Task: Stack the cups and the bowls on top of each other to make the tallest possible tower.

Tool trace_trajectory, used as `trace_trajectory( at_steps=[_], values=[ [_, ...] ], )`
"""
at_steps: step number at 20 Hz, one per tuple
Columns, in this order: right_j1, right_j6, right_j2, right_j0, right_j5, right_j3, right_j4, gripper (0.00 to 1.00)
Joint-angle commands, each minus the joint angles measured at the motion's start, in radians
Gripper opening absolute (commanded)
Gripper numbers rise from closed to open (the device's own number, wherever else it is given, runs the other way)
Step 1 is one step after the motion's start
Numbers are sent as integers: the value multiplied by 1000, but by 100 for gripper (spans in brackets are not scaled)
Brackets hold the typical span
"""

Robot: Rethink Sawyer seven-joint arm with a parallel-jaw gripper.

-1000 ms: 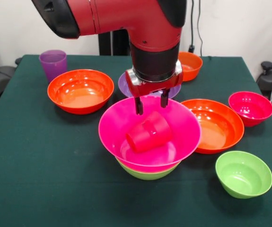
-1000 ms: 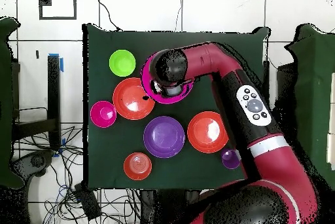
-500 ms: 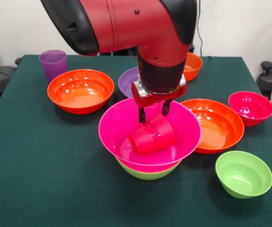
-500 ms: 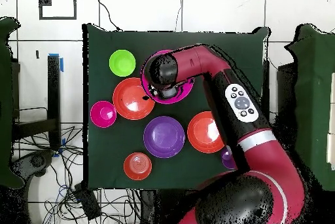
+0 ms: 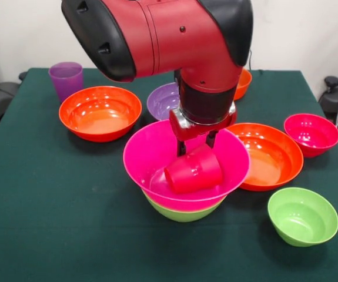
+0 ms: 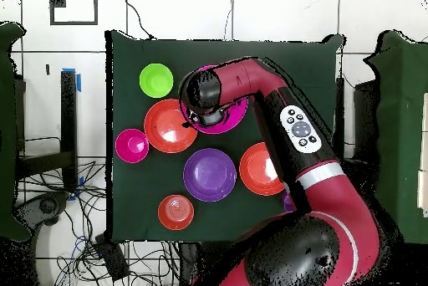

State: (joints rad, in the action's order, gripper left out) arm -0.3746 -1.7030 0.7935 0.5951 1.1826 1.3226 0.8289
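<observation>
The tower is a wide hot pink bowl (image 5: 140, 157) nested on a lime green bowl (image 5: 180, 214) at the table's middle. A red-pink cup (image 5: 193, 171) lies on its side inside the pink bowl. My gripper (image 5: 196, 143) hangs just over the cup's far end, open, with one finger at each side of that end. In the overhead view the arm's wrist covers the gripper and most of the pink bowl (image 6: 239, 115). A purple cup (image 5: 66, 79) stands at the back left.
Around the tower lie a large orange bowl (image 5: 100, 111) on the left, a purple bowl (image 5: 161, 100) behind, a small orange bowl (image 5: 243, 78) at the back, another orange bowl (image 5: 270, 155), a red-pink bowl (image 5: 311, 134) and a lime green bowl (image 5: 303, 216) on the right.
My gripper has moved a little right and lower over the pink bowl. The red-pink cup has shifted right with it. The gap between the fingers looks unchanged.
</observation>
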Motion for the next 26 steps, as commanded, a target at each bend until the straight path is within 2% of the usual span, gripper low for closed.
trace_trajectory(
  at_steps=[1, 11, 14, 18, 21, 24, 26],
  values=[
    [50, 309, -35, -30, -67, -27, 84, 100],
    [45, 294, -24, -50, -24, -64, 61, 100],
    [43, 264, -20, -57, -28, -79, 49, 100],
    [15, 162, -18, -59, -51, -79, 17, 100],
    [7, 147, -16, -72, -8, -113, -11, 100],
    [9, 81, -20, -75, -38, -140, -32, 100],
    [13, 76, -26, -78, -34, -157, -45, 100]
  ],
)
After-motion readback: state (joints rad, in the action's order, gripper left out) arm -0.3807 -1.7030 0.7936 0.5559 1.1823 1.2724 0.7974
